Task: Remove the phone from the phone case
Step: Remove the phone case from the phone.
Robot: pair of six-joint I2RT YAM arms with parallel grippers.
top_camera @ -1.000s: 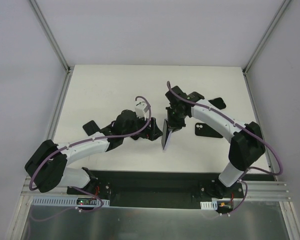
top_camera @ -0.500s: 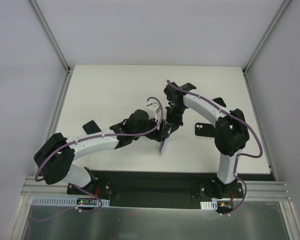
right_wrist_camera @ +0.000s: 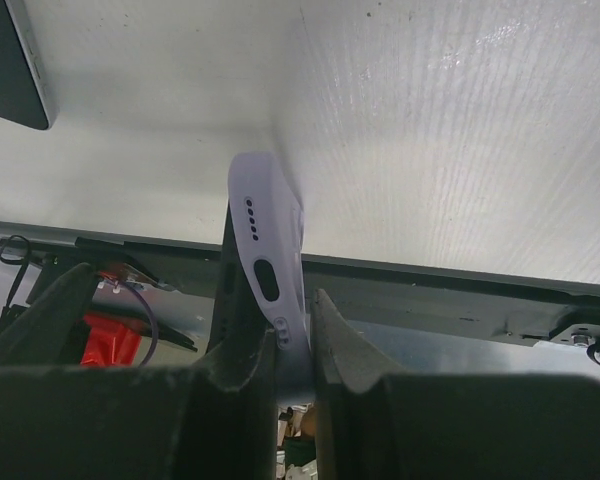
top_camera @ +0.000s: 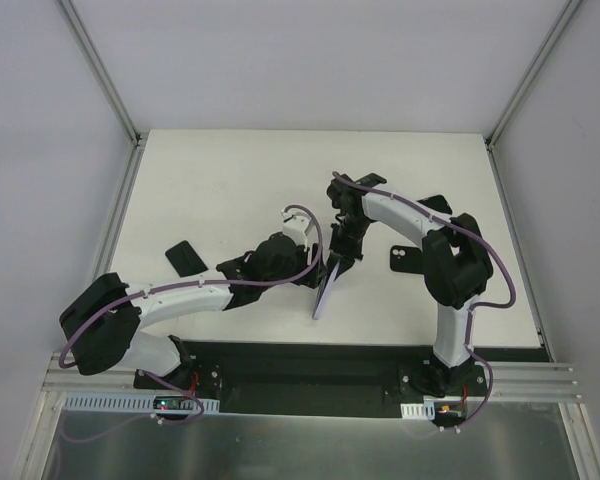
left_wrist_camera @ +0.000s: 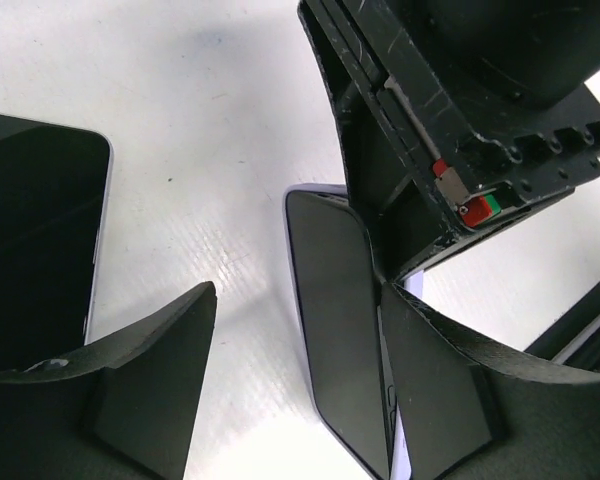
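A lavender phone case (top_camera: 323, 291) with the dark phone (left_wrist_camera: 335, 330) in it stands on edge at the table's middle. My right gripper (top_camera: 342, 250) is shut on the case's upper end; in the right wrist view the fingers (right_wrist_camera: 345, 400) pinch the lavender case (right_wrist_camera: 272, 262), with the dark phone (right_wrist_camera: 225, 300) along its left side. My left gripper (top_camera: 318, 272) is open around the phone's lower part. In the left wrist view (left_wrist_camera: 298, 290) the right finger (left_wrist_camera: 450, 400) lies against the case's back and the left finger (left_wrist_camera: 130, 400) stands apart from the screen.
A black phone (top_camera: 183, 256) lies flat at the left, and another shows in the left wrist view (left_wrist_camera: 35, 230). A black case (top_camera: 407, 259) and another black item (top_camera: 435, 205) lie right of the right gripper. The table's dark front rail (top_camera: 310, 360) runs behind the arm bases.
My left gripper has turned a little, narrowing its open jaws round the phone. The cased phone's lower end has shifted nearer the front. The right gripper stays shut on it.
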